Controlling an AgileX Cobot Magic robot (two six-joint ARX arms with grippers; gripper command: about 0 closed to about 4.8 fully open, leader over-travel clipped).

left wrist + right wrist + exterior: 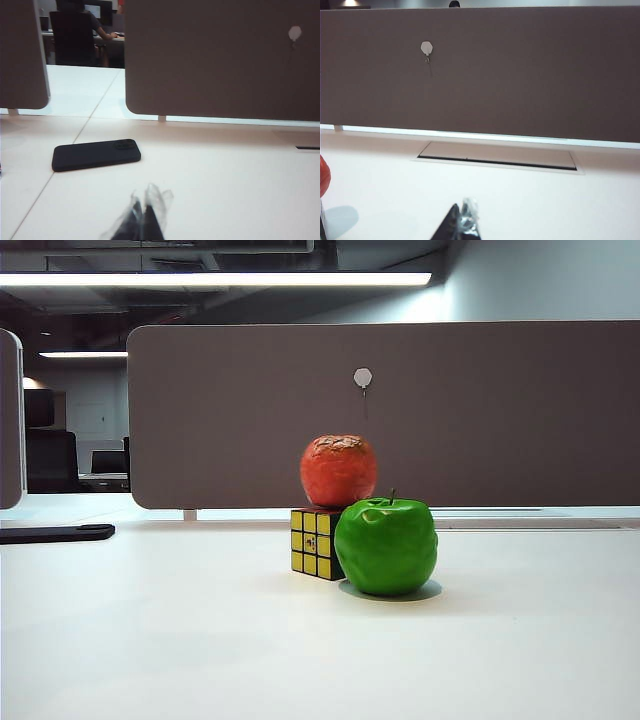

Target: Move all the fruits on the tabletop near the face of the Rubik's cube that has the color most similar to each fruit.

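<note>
Beside the cube [314,543] on the white table [150,640], the green apple [386,545] sits touching it and hides its right side; only the yellow face shows, a small mark on its centre square too tiny to read. The orange-red fruit [339,470] looks perched on top of the cube, contact unclear. Left gripper [140,220], near a black phone [96,154], jaws pressed together. Right gripper [461,222], cut off low, also looks closed.

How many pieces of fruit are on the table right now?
2. The green apple sits on the white table, right beside the Rubik's cube. The orange-red fruit shows above the cube, on top. More could hide behind them.
</note>
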